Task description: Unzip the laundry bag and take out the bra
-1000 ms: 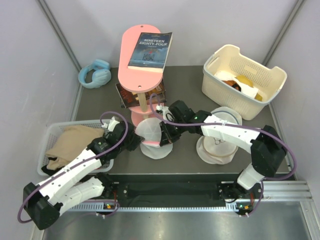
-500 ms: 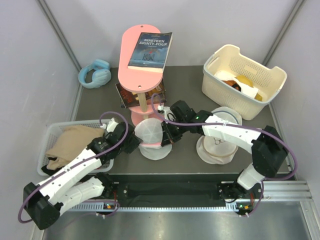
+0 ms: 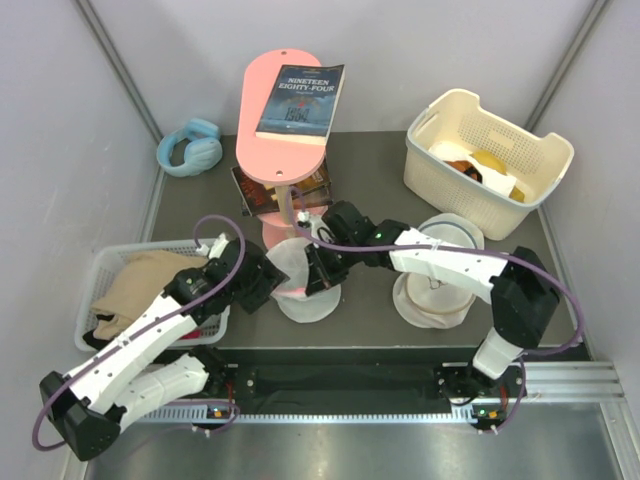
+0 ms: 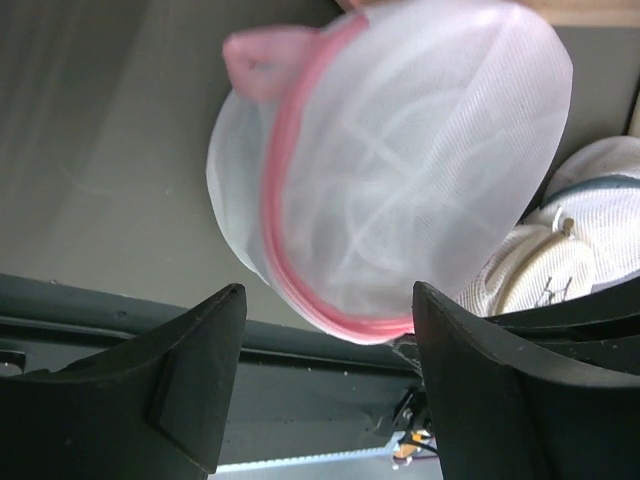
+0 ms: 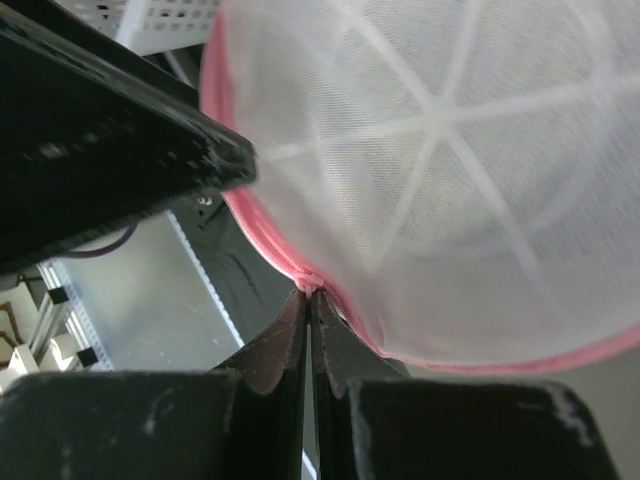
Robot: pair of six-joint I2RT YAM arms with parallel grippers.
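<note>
At mid-table, toward the near edge: one laundry bag [image 4: 400, 170], lying between the two grippers. Right gripper [image 5: 308, 290], closed tight, pinches the pink zipper band [image 4: 268, 200] on the bag's right side. Left gripper [image 4: 328, 300], jaws wide and empty, faces the bag from the left, just beside it. No bra can be made out through the mesh.

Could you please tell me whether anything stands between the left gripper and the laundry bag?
Nothing visible does: the open left gripper faces the laundry bag directly, while the right gripper pinches its pink trim from the other side.
</note>
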